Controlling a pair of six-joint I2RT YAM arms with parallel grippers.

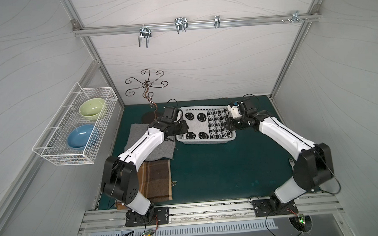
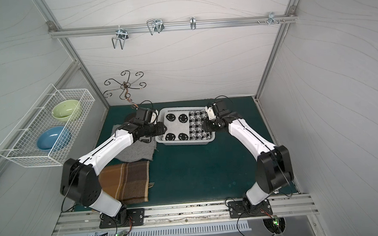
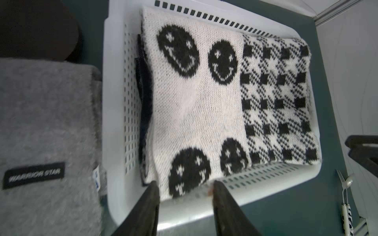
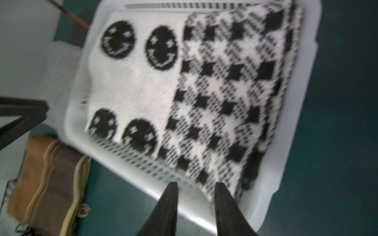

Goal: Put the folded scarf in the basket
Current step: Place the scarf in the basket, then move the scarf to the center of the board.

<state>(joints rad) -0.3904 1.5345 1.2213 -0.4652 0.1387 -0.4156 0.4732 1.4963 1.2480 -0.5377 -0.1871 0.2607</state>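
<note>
The folded scarf [image 1: 206, 124] [image 2: 187, 126], white knit with black smiley faces and a black check panel, lies flat inside the white perforated basket [image 1: 207, 141] [image 2: 185, 142] at the back of the green mat. My left gripper [image 1: 181, 129] [image 2: 159, 130] hangs over the basket's left end. In the left wrist view it [image 3: 185, 185] is open above the rim [image 3: 114, 102], with the scarf [image 3: 204, 102] beyond and nothing held. My right gripper [image 1: 228, 122] [image 2: 206, 125] is at the right end. It [image 4: 196, 185] is open over the rim [image 4: 306, 102], clear of the scarf [image 4: 184, 92].
A grey folded scarf [image 1: 140, 144] and a brown plaid one [image 1: 156, 181] lie left of the basket, partly under my left arm. A curly metal hook stand [image 1: 146, 85] is at back left. A wire rack [image 1: 76, 130] with two bowls hangs on the left wall. A fork [image 1: 290, 161] lies by my right arm.
</note>
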